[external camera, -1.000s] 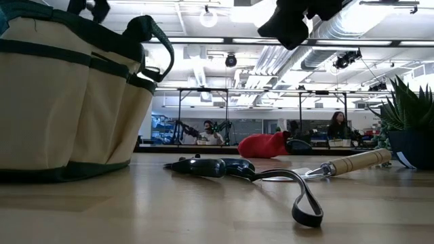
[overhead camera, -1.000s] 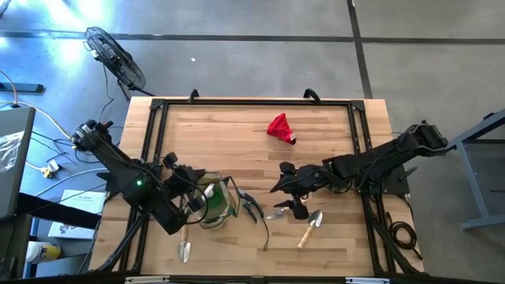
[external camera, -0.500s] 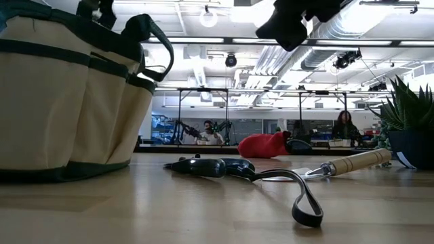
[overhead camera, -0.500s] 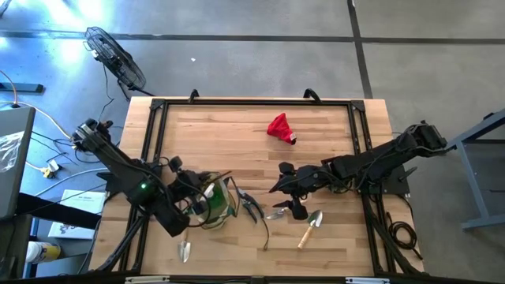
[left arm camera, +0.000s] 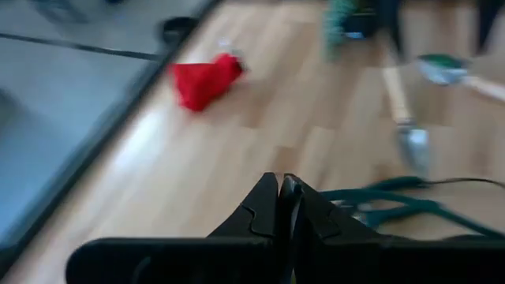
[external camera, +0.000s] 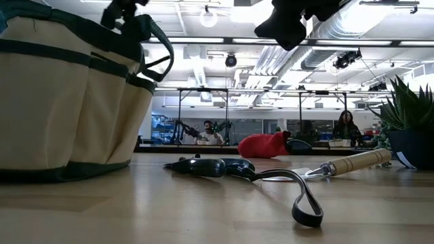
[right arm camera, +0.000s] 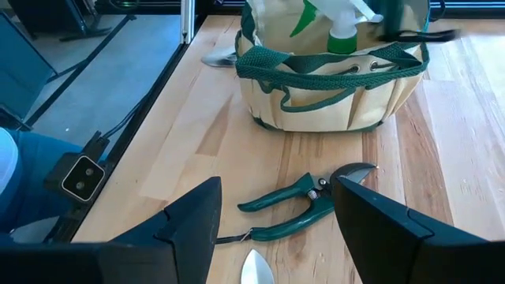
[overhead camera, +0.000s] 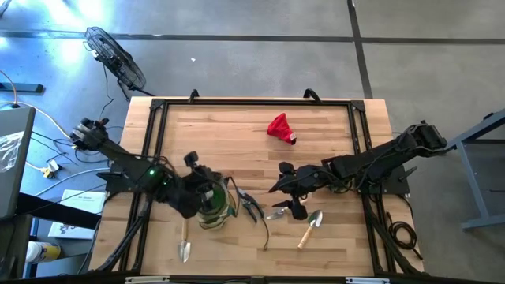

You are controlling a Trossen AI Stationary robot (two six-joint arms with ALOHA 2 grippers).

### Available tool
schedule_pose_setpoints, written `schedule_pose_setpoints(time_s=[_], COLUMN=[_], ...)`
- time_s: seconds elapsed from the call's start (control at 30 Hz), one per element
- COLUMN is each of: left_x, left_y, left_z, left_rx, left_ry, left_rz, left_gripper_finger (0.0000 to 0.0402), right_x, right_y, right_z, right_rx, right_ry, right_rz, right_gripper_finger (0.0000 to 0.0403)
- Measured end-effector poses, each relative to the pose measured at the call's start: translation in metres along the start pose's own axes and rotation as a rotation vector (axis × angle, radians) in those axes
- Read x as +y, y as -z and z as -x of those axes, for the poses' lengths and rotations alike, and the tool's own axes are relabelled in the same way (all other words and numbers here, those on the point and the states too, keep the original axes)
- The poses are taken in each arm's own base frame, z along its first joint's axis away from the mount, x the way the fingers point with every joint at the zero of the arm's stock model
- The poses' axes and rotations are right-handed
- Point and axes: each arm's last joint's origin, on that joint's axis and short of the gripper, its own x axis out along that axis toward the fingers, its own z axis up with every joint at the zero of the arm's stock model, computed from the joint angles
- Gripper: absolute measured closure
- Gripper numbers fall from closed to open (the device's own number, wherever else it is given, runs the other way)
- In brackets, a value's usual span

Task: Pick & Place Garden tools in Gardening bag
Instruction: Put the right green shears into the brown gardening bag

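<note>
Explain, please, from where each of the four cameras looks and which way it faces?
High view: above the table, facing straight down; both arms show.
Low view: at table-top height, facing level past the gardening bag into the room; dark arm parts hang at the top.
Left wrist view: faces over the table toward the red cloth; left pincer shut.
Right wrist view: faces the bag; right pincer open above the pruners.
Shared: the pruners, in the low and right wrist views.

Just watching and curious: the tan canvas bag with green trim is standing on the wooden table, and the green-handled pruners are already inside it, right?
Not quite. The green-handled pruners lie on the wooden table beside the tan canvas bag with green trim, not inside it. The right wrist view shows them in front of the bag, between the open right gripper's fingers.
</note>
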Motion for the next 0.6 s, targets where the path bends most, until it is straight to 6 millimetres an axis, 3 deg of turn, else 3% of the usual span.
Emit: schedule_pose_setpoints(time_s=[0.23, 0.6], left_x=[0.003, 0.038], left_y=[0.013, 0.054], left_z=[-0.009, -0.004], left_rx=[0.015, -0.114], left_ry=[0.047, 0.059], left_rz=[-0.012, 0.129], left_gripper_finger=[0.0398, 0.0398], right_x=[0.000, 0.001], right_y=[0.001, 0.002], right_z=[0.000, 0.000], right_rx=[0.015, 0.024], right_ry=[0.001, -0.004], right_rz=[-0.015, -0.015], right_gripper_finger=[0.0172, 0.0172])
